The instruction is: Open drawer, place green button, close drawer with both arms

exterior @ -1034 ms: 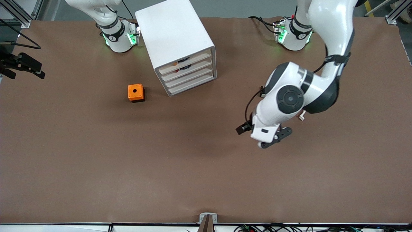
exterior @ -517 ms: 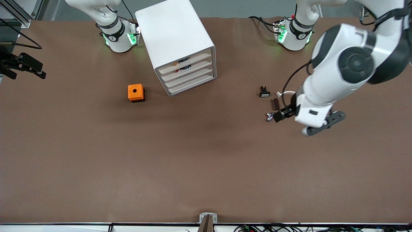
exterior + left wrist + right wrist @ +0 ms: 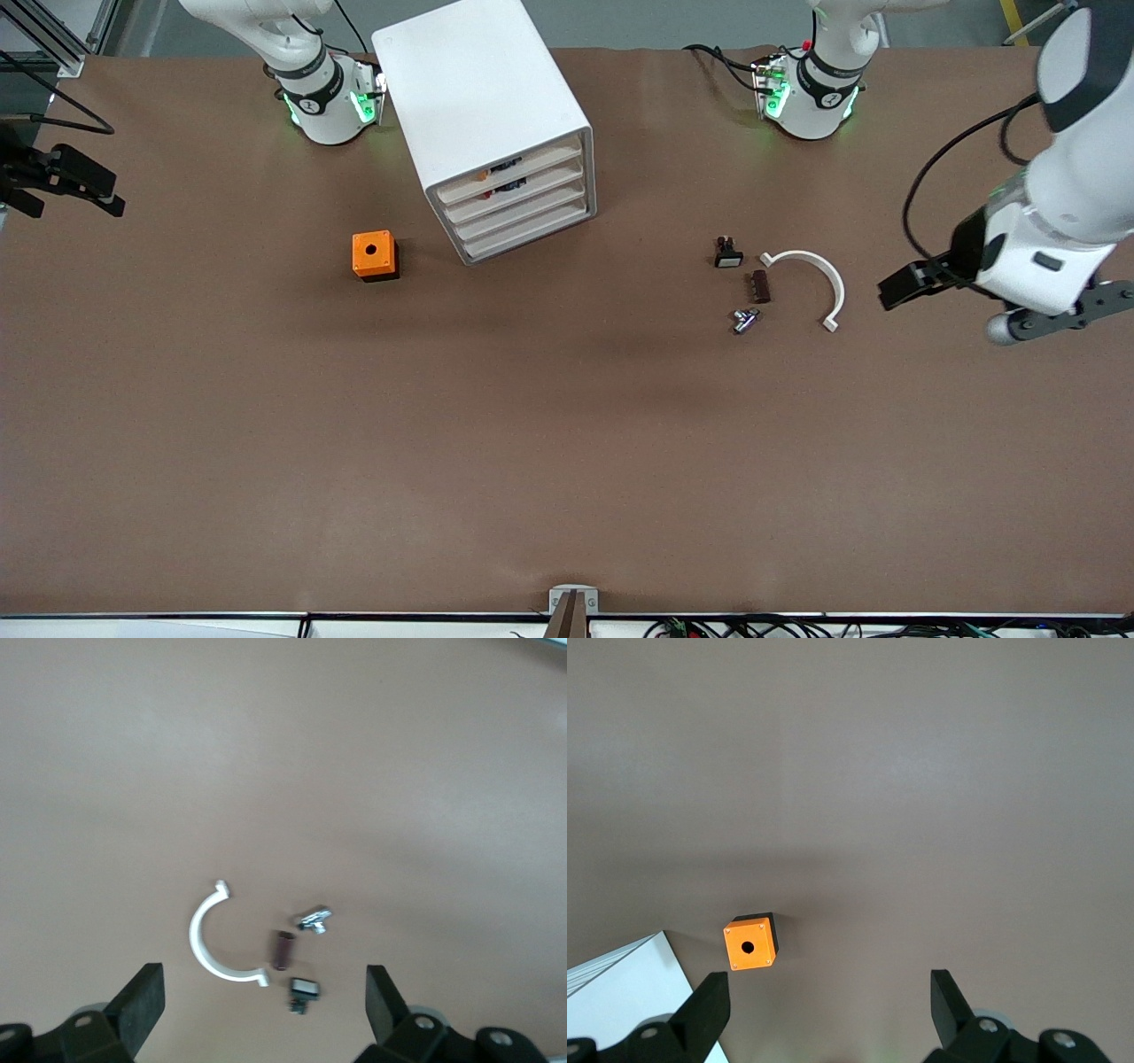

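At the right arm's end of the table, the black right gripper juts in from the edge. The right gripper [image 3: 828,1019] hangs high over the bare table, its arm waiting. Its fingers [image 3: 707,1010] are spread wide with nothing between them. Its wrist view looks down on an orange box [image 3: 374,255] with a round hole in its top.

Just beside that box, toward the left arm's end and a little farther from the front camera, stands the white cabinet [image 3: 483,89], turned at an angle. All four of its drawers are pushed in. The top drawer [image 3: 509,173] shows orange and black bits, and the lower drawers [image 3: 524,219] sit flush beneath it.

Well apart from the cabinet, toward the left arm's end, lies a cluster of small parts. A black button with a white cap [image 3: 728,254] is farthest from the front camera. A short brown piece [image 3: 759,286] lies just nearer. A small shiny metal part [image 3: 744,319] lies nearest of the three. A white half-ring [image 3: 819,273] curves beside them on the left arm's side. Where the green-capped button is cannot be told from these views.

The left gripper [image 3: 263,1008] hangs over bare table at the left arm's end, clear of that cluster. Its fingers [image 3: 142,1003] are spread wide and empty.
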Available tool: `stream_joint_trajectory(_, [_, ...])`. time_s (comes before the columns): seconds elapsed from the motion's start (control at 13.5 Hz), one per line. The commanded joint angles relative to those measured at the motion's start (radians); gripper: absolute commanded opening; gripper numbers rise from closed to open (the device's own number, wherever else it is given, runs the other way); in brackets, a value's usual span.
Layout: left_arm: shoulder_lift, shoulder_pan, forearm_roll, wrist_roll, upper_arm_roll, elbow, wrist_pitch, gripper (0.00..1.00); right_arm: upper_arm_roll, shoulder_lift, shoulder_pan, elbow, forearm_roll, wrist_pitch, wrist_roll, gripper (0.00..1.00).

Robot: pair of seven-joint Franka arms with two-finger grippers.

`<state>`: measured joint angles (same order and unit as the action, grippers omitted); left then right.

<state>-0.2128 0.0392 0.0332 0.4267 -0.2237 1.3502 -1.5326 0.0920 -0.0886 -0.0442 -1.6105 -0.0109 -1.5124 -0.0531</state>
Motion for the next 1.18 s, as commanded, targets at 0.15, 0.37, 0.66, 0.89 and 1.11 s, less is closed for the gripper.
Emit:
stream_joint_trajectory(0.15, [0.046,0.044,0.017,-0.11,-0.006,0.026,0.043,1.0,0.002,0.01,-0.002,0.027,-0.001,0.017,-0.01,1.0])
stream_joint_trajectory(0.37, [0.082,0.051,0.014,-0.186,-0.006,0.03,0.055,1.0,0.002,0.01,-0.002,0.03,-0.001,0.017,-0.01,1.0])
stream_joint_trajectory(0.66, [0.174,0.033,0.011,-0.192,0.015,0.14,0.04,1.0,0.002,0.01,-0.003,0.034,-0.001,0.017,-0.01,1.0])
stream_joint_trajectory(0.89, [0.237,-0.027,0.001,-0.212,0.098,0.21,0.02,1.0,0.002,0.01,-0.003,0.034,-0.001,0.017,-0.01,1.0])
stream_joint_trajectory(1.11, [0.318,-0.027,-0.024,-0.227,0.099,0.314,-0.036,1.0,0.0,0.012,-0.003,0.034,-0.001,0.017,-0.01,1.0])
